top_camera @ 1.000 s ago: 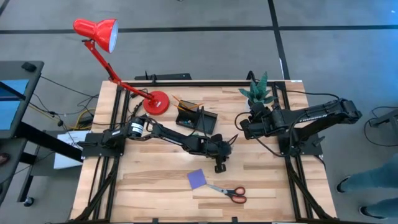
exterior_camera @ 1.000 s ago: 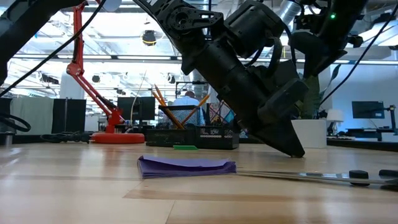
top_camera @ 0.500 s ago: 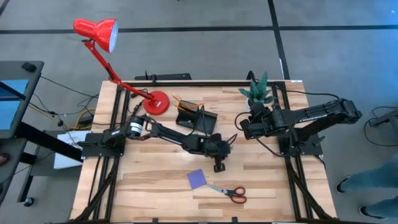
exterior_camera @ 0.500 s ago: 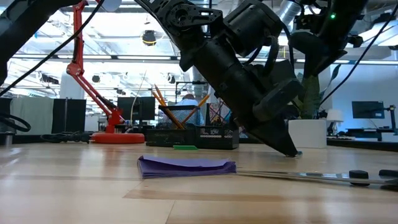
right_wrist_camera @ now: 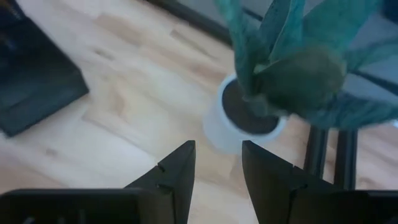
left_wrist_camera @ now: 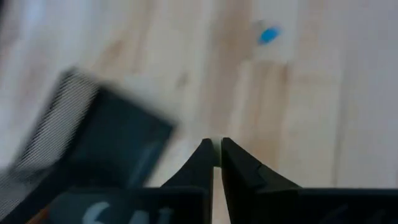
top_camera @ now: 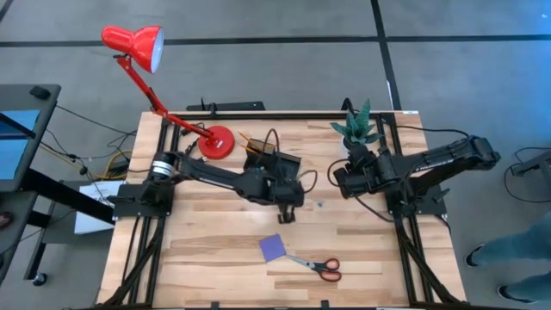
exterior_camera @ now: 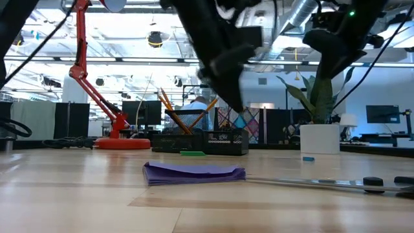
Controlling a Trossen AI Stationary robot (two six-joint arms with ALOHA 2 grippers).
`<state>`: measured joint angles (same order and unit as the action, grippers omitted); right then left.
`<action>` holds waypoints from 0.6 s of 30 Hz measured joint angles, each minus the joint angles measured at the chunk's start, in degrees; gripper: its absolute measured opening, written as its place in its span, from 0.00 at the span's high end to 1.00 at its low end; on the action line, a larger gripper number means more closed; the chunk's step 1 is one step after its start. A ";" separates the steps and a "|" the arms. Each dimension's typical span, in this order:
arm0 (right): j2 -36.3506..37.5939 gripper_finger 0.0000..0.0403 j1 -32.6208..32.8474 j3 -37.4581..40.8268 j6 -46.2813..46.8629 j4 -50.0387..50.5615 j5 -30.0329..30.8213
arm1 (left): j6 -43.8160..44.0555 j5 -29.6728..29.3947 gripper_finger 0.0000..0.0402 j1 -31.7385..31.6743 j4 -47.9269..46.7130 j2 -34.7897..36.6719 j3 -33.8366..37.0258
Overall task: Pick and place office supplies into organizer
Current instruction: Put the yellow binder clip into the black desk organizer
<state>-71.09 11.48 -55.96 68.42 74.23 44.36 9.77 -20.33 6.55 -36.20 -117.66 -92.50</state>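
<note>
A: Where is your left gripper [top_camera: 287, 213] right now?

B: Above the middle of the table [top_camera: 215, 258], just beside the near edge of the organizer [top_camera: 274, 164]. Your left wrist view shows its fingers [left_wrist_camera: 200, 163] pressed together with only a thin slit between them, and a small pale-green thing held in it. In the low view it hangs clear of the wood.

A: And your right gripper [top_camera: 337, 178]?

B: It waits next to the plant [top_camera: 362, 129], at the table's far right. Its fingers [right_wrist_camera: 177, 168] stand apart with nothing between them, the white pot [right_wrist_camera: 239, 127] ahead of them.

A: Where are your supplies?

B: The notepad [top_camera: 274, 248] lies flat on the near part of the table, with the scissors [top_camera: 317, 266] just beside it toward the right. A small blue item [top_camera: 321, 204] sits on the bare wood between your two grippers; you see it in the left wrist view too, apart from the fingers. Pencils [exterior_camera: 165, 102] stand in the organizer's taller section, and a green eraser [exterior_camera: 192, 153] lies just before it. The lamp [top_camera: 138, 52] stands at the far left, its base beside the organizer.
</note>
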 joint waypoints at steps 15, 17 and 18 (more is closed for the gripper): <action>-0.22 0.69 15.50 0.00 15.51 5.18 -1.18 | 14.63 -13.73 0.99 -3.94 -16.31 10.30 10.89; -0.22 0.69 16.00 0.00 15.63 5.14 -0.96 | 14.05 -12.29 0.99 -5.40 -12.07 13.22 14.81; -0.22 0.69 16.12 0.00 15.63 5.16 -0.94 | 13.20 -11.63 0.99 -6.14 -9.73 14.69 16.48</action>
<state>-71.31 27.60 -55.96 84.05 79.39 43.42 22.97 -31.96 0.41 -45.93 -102.98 -76.02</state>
